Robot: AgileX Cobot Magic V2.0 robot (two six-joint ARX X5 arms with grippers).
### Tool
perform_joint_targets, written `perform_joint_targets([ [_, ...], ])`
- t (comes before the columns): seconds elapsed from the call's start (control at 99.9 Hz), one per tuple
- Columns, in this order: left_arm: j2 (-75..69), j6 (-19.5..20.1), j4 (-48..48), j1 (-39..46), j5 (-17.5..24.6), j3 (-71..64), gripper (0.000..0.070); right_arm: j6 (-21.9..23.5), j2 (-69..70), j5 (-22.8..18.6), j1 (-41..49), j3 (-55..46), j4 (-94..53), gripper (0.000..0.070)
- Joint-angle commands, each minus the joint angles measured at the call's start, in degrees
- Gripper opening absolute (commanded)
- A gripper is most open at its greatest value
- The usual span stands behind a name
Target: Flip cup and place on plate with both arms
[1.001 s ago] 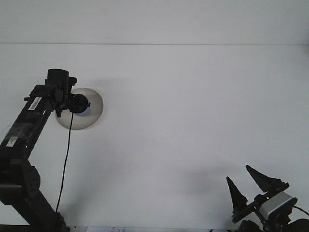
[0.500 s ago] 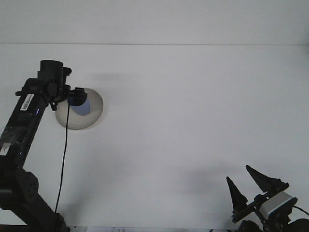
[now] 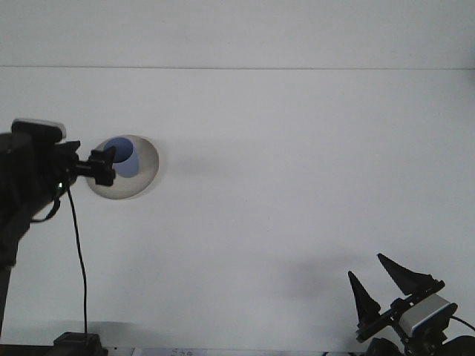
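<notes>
Cup sits on plate, left tool beside.

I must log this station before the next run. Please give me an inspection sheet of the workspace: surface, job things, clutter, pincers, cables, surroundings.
Surface: white table, bare apart from the job's things.
Job's things: blue cup on the grey plate, at the left side.
Clutter: nothing seen.
Pincers: left pincer at the plate's left edge beside the cup, its grip not readable; right pincer open, low at the right near corner, holding nothing.
Cables: black cable hanging from the left arm toward the near edge.
Surroundings: plain white wall behind the table.
</notes>
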Motion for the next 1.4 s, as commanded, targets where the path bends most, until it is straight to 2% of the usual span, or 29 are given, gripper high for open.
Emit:
perform_joint_targets([
  [0.0,-5.81,-1.25,2.34,-1.20,0.11,-6.67,0.0504,-0.28,0.24,0.98,0.68,0.33,0.57,0.0479],
  [0.08,-15.08,-2.21,5.88,-3.48,0.52,-16.24,0.0504,-0.26,0.24,1.07,0.68,0.33,0.57,0.0479],
  [0.19,-27.32,-2.93,7.96,-6.19,3.37,-28.22,0.0503,-0.26,0.24,1.05,0.68,0.33,0.55,0.0479],
  [0.33,-41.09,-5.81,8.74,-7.54,3.48,-40.24,0.0503,-0.20,0.24,0.98,0.68,0.33,0.55,0.0479],
  [0.48,-50.62,-8.72,8.70,-7.56,3.48,-46.95,0.0503,-0.20,0.24,1.01,0.68,0.33,0.52,0.0479],
  [0.6,-54.14,-8.94,9.27,-7.56,3.48,-47.78,0.0492,-0.20,0.24,0.98,0.68,0.33,0.50,0.0474],
  [0.63,-54.51,-8.92,9.42,-7.56,3.48,-47.78,0.0456,-0.20,0.24,0.98,0.68,0.33,0.50,0.0438],
  [0.66,-54.69,-8.94,9.46,-7.56,3.48,-47.78,0.0370,-0.20,0.24,0.98,0.68,0.33,0.50,0.0347],
  [0.69,-54.77,-9.05,9.31,-7.56,3.48,-47.78,0.0234,-0.20,0.24,0.98,0.70,0.33,0.48,0.0210],
  [0.73,-54.77,-9.68,8.90,-7.56,3.48,-47.76,0.0003,-0.20,0.24,1.01,0.68,0.33,0.42,0.0002],
  [0.77,-54.77,-10.36,8.96,-7.56,3.48,-47.78,0.0022,-0.22,0.24,1.01,0.68,0.33,0.39,0.0009],
  [0.851,-54.77,-11.50,9.29,-7.56,3.48,-47.78,0.0008,-0.17,0.24,1.01,0.68,0.33,0.42,0.0006],
  [1.391,-54.88,-11.47,9.64,-7.56,3.45,-47.76,0.0015,-0.20,0.24,1.01,0.72,0.33,0.55,0.0007],
])
